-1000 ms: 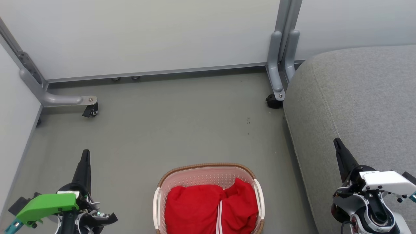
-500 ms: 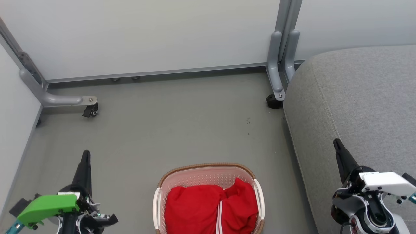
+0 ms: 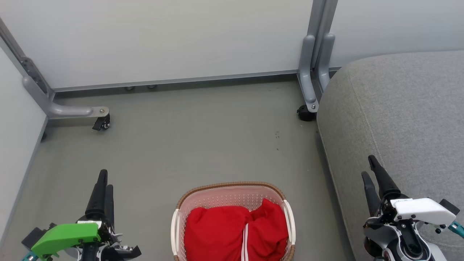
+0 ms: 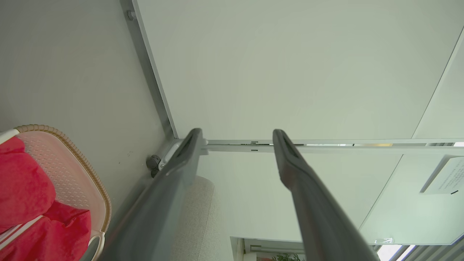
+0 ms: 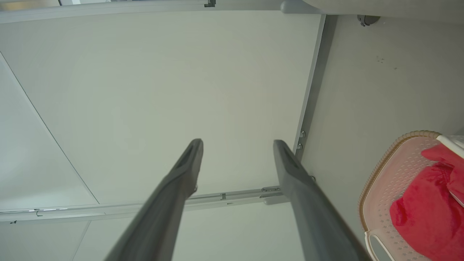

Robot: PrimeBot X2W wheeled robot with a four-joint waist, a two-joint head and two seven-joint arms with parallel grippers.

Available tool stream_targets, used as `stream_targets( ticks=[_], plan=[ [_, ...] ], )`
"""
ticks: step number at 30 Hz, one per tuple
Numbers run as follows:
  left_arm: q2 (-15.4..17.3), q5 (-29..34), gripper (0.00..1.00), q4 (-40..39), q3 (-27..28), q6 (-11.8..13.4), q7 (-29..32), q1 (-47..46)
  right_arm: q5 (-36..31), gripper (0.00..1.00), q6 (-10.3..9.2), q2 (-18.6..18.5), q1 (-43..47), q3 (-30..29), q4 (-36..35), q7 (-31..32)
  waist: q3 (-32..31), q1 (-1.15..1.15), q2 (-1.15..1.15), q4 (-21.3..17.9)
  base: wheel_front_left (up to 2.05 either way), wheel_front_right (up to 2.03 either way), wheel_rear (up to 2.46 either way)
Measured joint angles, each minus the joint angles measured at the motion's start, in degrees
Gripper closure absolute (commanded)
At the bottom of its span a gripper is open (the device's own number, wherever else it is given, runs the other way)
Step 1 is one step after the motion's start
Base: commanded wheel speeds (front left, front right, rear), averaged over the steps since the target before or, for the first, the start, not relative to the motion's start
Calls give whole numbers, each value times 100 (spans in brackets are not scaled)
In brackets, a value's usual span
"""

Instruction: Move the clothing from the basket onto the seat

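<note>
On the grey floor [image 3: 203,145], the small oval pink perforated plastic basket [image 3: 232,185] held the bright red soft clothing [image 3: 224,233]. The large grey woven-fabric seat [image 3: 398,108] stood just right of it. Flanking the basket, the left gripper [image 3: 106,178] and the right gripper [image 3: 367,165] hovered with fingers spread, grasping nothing.

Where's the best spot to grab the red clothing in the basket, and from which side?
Probably the raised bunched fold at the far right of the clothing, pinched from straight above: it seems to stand proud of the pile, and the basket walls close off every side.
</note>
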Motion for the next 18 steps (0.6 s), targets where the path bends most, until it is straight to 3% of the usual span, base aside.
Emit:
stream_targets(
  ticks=[5, 18],
  plan=[
    [35, 513, 0, -44, -64, 0, -143, 11, -513, 0, 0, -60, 70, 23, -15, -137, 0, 0, 0, -3, 0, 0, 0],
    [13, 2653, 0, -346, -76, 0, -444, 114, -2569, 0, 0, -22, 131, 47, -249, -439, -12, 0, 0, 24, 0, 0, 0]
  ],
)
